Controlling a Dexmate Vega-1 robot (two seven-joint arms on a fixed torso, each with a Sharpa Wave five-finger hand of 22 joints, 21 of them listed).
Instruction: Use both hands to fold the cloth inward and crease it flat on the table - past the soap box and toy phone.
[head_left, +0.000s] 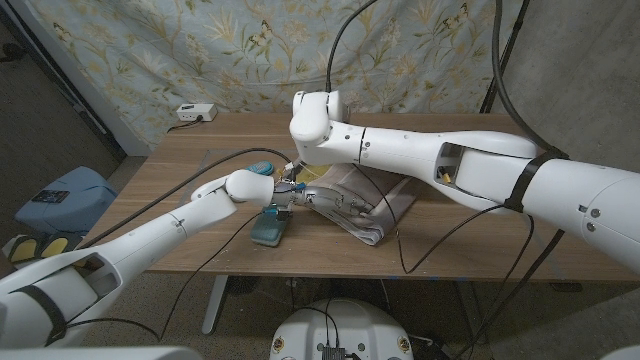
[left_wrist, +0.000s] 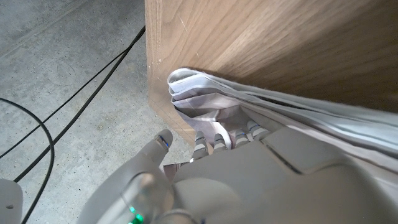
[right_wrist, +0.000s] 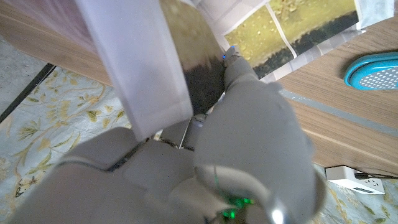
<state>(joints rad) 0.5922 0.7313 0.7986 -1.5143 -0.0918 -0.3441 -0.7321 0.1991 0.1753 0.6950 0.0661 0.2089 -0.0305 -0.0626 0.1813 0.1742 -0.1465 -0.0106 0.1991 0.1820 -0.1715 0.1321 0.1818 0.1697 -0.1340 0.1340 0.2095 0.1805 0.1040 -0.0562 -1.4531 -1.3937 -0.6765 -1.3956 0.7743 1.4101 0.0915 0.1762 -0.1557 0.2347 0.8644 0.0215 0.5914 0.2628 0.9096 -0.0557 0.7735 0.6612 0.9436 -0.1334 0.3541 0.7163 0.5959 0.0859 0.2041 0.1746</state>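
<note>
While both hands (head_left: 290, 190) grip it, cloth (head_left: 370, 205) lies folded between them.

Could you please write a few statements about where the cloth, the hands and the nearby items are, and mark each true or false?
1. Both hands meet at the cloth near the table's middle. True.
2. The left hand has its fingers in the cloth's folds. True, as the left wrist view shows.
3. The right hand rests away from the cloth. False: it grips a cloth edge.
4. The teal object lies on the floor. False: it lies on the table, near the front edge.
</note>
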